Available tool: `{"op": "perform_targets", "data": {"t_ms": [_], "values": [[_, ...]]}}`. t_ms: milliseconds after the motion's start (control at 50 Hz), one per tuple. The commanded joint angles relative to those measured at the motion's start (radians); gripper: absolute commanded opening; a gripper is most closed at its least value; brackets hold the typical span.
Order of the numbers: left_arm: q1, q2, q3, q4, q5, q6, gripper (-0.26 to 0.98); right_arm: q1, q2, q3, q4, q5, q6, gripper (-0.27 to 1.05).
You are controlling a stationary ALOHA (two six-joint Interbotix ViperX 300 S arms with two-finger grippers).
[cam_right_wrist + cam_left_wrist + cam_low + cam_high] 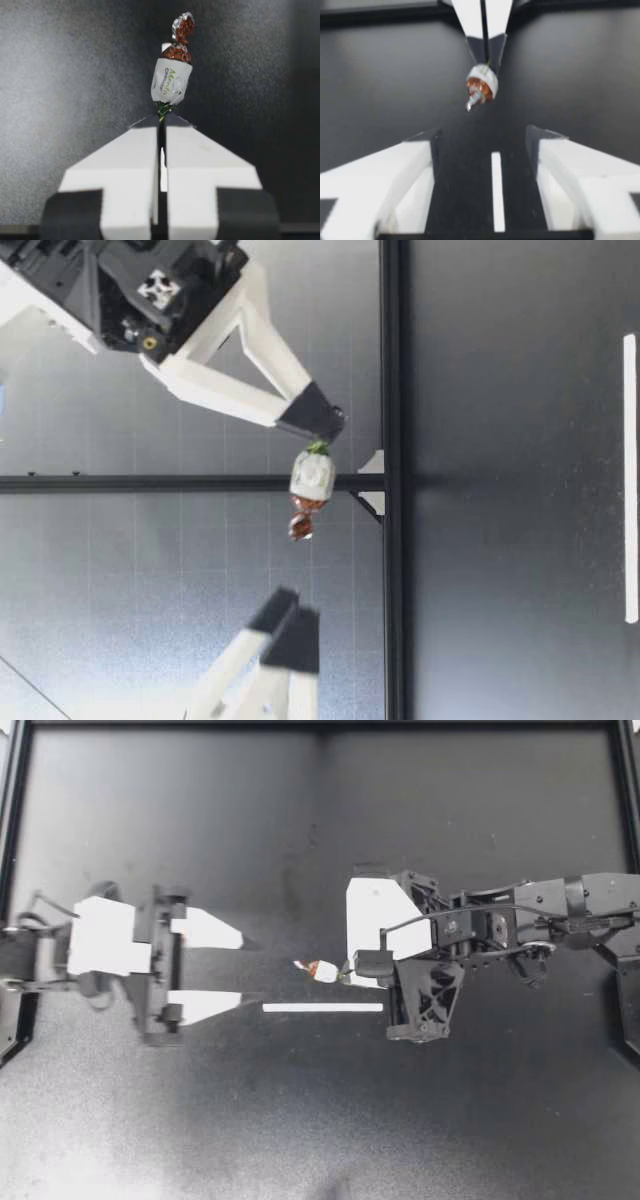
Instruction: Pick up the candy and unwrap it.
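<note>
The candy, white-wrapped with a brown twisted end, hangs in the air over the middle of the table. My right gripper is shut on the green twisted end of its wrapper. In the right wrist view the candy sticks out beyond the shut fingertips. My left gripper stands open, a short way off the candy's free end, touching nothing. From the left wrist the candy hangs ahead of the open fingers, apart from them. The low view shows the candy above the table, between both grippers.
A thin white strip lies flat on the black table just below the candy. Black frame rails run along the table's far edge and sides. The right arm's body stands over the table right of centre.
</note>
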Motion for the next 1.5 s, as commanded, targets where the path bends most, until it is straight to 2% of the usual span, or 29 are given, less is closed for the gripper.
{"op": "perform_targets", "data": {"t_ms": [0, 640, 740, 1020, 1080, 1160, 1480], "values": [[0.002, 0.003, -0.034, 0.002, -0.023, 0.008, 0.51, 0.009, -0.029, -0.028, -0.002, -0.011, 0.002, -0.14], [0.002, 0.031, -0.075, 0.002, -0.028, 0.026, 0.48, 0.011, -0.018, -0.054, -0.002, -0.043, -0.005, -0.14], [0.002, 0.032, -0.078, 0.003, -0.026, 0.026, 0.4, 0.012, -0.015, -0.052, -0.002, -0.043, -0.003, -0.14], [0.002, 0.034, -0.08, 0.003, -0.037, 0.025, -0.07, 0.012, -0.009, -0.052, -0.002, -0.043, -0.003, -0.14], [0.002, 0.031, -0.077, 0.002, -0.054, 0.025, -0.12, 0.011, -0.006, -0.051, -0.002, -0.043, -0.003, -0.14], [0.002, 0.029, -0.069, 0.002, -0.077, 0.025, -0.16, 0.012, 0.0, -0.046, -0.002, -0.043, 0.0, -0.14], [0.002, 0.015, -0.031, -0.002, -0.091, 0.006, -0.16, 0.011, -0.028, -0.006, 0.003, -0.043, 0.018, -0.14]]}}
